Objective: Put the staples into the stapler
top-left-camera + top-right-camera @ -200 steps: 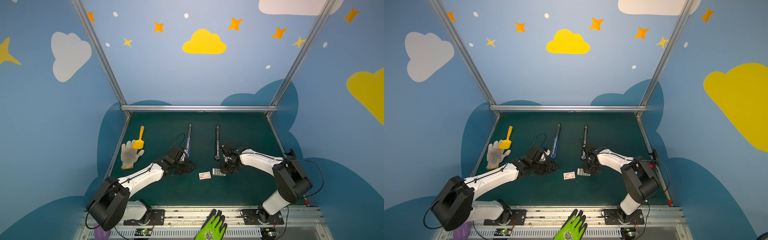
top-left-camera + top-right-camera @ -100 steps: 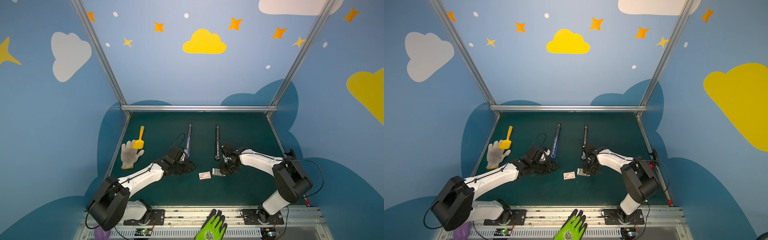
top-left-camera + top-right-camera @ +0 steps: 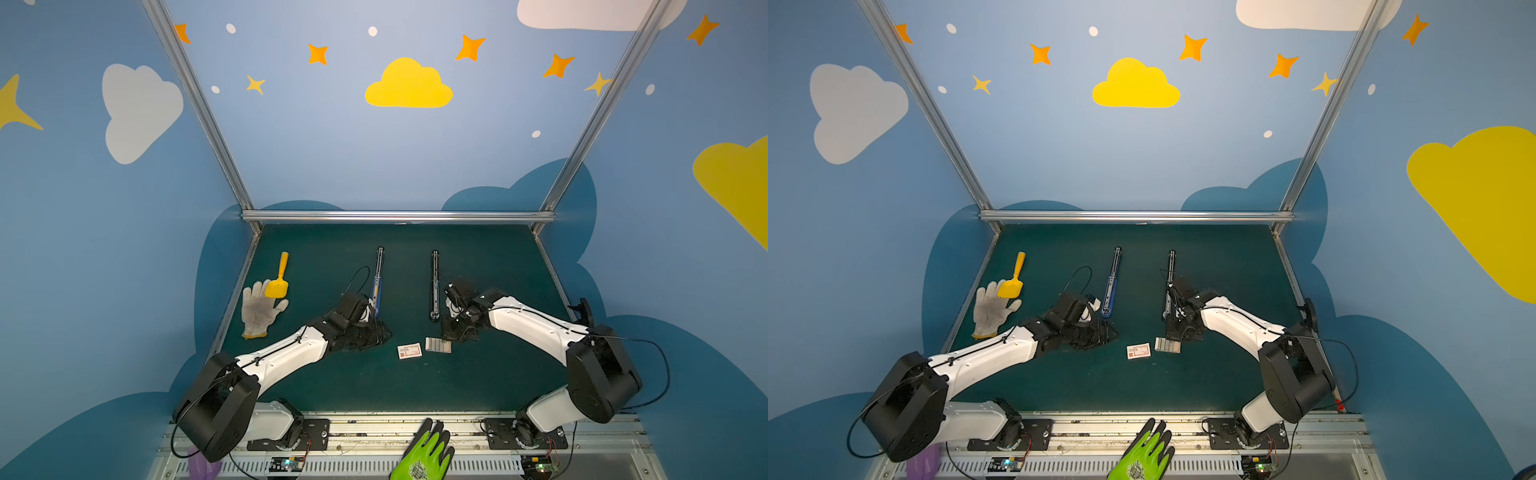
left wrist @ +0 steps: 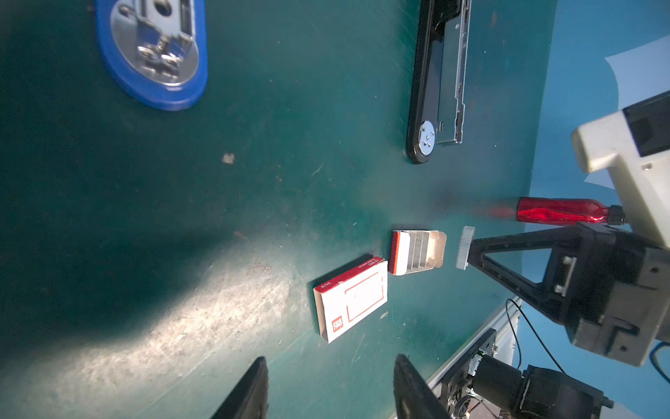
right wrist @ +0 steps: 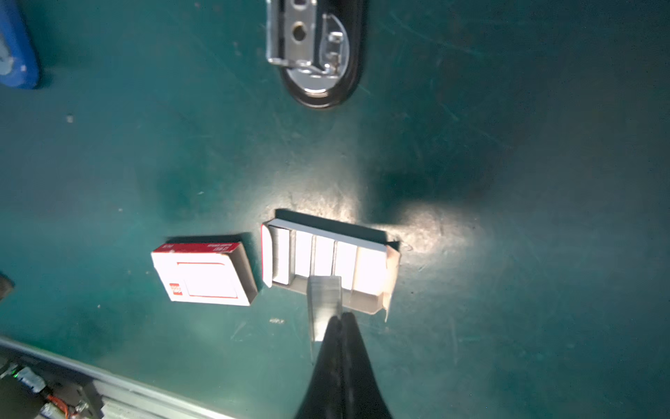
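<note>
A dark green surface (image 3: 374, 386) inside a blue booth painted with clouds and stars. At the far left lies a grey work glove (image 3: 259, 309) with a yellow toy scoop (image 3: 278, 282) resting on it. Next, the left pincer (image 4: 330, 359) hangs low beside the near end of a blue stapler (image 3: 377, 282), its jaws apart and holding nothing. The blue stapler lies folded open and flat, pointing towards the far wall. Nearer the front edge sits a small white box (image 3: 409, 351) with a red mark. Right of it is an open cardboard tray (image 5: 362, 303) with rows of staples (image 5: 302, 259) inside. Beyond the tray a black stapler (image 3: 434, 286) also lies folded open, its metal channel exposed. Just beside the tray, the right pincer (image 5: 340, 319) is clamped on a single strip of staples (image 5: 323, 301), held clear of the tray.

Progress looks about midway: the staplers are open and a strip is in hand. Left to do: carry the strip to a channel, probably the nearby black stapler's, seat it and close the stapler.
</note>
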Tool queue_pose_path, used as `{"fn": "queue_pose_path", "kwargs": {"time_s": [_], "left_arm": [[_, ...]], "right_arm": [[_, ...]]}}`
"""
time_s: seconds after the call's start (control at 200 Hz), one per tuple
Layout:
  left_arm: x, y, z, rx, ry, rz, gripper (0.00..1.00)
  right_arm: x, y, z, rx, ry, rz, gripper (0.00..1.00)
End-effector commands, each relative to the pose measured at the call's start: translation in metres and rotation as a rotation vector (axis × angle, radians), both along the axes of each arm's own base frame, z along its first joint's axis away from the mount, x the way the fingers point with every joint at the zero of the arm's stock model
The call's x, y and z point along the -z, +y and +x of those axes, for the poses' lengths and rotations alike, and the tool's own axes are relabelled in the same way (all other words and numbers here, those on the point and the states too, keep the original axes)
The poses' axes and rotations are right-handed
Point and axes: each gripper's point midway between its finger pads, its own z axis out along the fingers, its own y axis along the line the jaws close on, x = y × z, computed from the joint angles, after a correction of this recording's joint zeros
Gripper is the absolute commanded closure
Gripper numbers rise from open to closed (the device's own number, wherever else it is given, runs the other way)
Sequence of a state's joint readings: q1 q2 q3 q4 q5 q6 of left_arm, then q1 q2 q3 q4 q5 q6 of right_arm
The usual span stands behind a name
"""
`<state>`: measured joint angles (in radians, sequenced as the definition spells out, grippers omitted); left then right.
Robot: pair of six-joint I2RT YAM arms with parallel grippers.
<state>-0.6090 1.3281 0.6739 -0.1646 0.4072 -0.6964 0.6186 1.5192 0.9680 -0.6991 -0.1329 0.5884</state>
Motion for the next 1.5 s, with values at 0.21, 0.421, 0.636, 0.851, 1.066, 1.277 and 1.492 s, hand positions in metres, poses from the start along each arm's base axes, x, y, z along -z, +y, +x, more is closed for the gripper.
{"fn": "queue_pose_path", "kwargs": {"time_s": [0.21,0.421,0.636,0.851,1.066,1.277,1.492], "left_arm": [[-0.071,-0.006,0.026,-0.040,-0.080,-0.209,0.44],[-0.158,-0.017,0.035,0.076,-0.188,-0.561,0.46],[-0.222,-0.023,0.016,0.213,-0.318,-0.692,0.49],[-0.243,-0.024,0.007,0.260,-0.363,-0.728,0.46],[-0.250,-0.029,0.001,0.282,-0.381,-0.741,0.52],[-0.257,-0.033,-0.005,0.299,-0.393,-0.764,0.58],[-0.258,-0.037,-0.008,0.308,-0.391,-0.764,0.62]], "right_arm": [[-0.087,0.057,0.014,-0.199,-0.141,0.411,1.00],[-0.155,0.093,0.012,-0.346,-0.174,0.785,1.00],[-0.206,0.109,-0.006,-0.493,-0.162,1.047,1.00],[-0.235,0.114,-0.019,-0.581,-0.145,1.192,1.00],[-0.249,0.114,-0.031,-0.635,-0.132,1.247,1.00],[-0.253,0.116,-0.039,-0.664,-0.119,1.268,1.00],[-0.255,0.117,-0.043,-0.681,-0.117,1.278,1.00]]}}
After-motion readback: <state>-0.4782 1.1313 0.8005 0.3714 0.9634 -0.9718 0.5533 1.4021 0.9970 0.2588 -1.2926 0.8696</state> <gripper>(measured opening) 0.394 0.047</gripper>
